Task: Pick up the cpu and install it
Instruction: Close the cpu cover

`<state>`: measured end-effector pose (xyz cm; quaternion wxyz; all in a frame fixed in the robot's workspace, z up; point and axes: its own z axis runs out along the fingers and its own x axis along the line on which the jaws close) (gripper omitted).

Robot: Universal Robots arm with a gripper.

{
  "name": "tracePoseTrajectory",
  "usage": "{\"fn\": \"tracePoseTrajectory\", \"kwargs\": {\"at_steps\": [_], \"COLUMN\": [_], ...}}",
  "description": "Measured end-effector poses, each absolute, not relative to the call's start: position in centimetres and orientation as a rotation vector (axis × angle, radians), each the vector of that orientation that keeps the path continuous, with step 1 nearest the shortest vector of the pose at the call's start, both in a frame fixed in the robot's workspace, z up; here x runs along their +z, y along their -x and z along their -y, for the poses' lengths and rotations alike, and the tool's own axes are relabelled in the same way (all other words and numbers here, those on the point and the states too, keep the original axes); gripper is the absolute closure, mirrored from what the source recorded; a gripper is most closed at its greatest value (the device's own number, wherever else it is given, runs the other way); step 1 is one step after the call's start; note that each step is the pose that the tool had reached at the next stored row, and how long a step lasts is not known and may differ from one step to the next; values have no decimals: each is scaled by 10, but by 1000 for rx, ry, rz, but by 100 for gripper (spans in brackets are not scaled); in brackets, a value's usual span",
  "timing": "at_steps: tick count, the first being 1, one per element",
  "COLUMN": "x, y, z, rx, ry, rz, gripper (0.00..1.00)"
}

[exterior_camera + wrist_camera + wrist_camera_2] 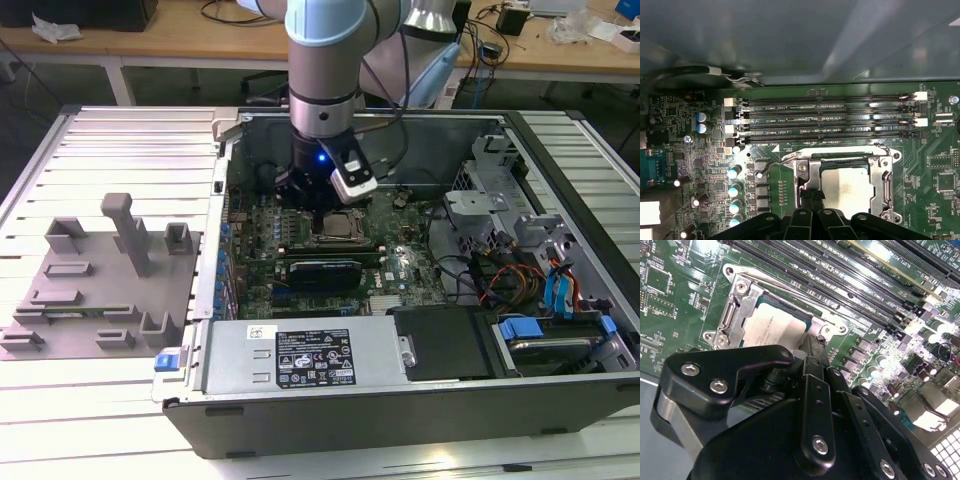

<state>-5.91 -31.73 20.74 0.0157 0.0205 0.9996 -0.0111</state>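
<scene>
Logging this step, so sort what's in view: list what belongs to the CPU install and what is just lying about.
In the job: pale silver square cpu, square metal-framed socket around it, black gripper.
Lying about: grey plastic fixture blocks, long black memory slots, silver power supply box.

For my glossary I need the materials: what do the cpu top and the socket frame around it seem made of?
The cpu: probably metal, pale silver-white, matte, with faint smudgy shading. The socket frame: apparently bare steel or similar, shinier, with bright glints on its edges and screws.
</scene>
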Motion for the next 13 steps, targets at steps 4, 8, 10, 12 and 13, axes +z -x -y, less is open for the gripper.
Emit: {"fn": "tracePoseTrajectory", "kwargs": {"at_steps": [4, 8, 10, 12, 13], "x": [205, 204, 203, 203, 203], "y": [60, 60, 60, 60, 60], "z": [317, 317, 317, 317, 317], "rx": [-34, -35, -35, -35, -35], "ry": [-64, -64, -64, -64, -64], "rz": [-3109, -3109, -3110, -3110, -3110], "gripper": [89, 89, 89, 89, 89]}}
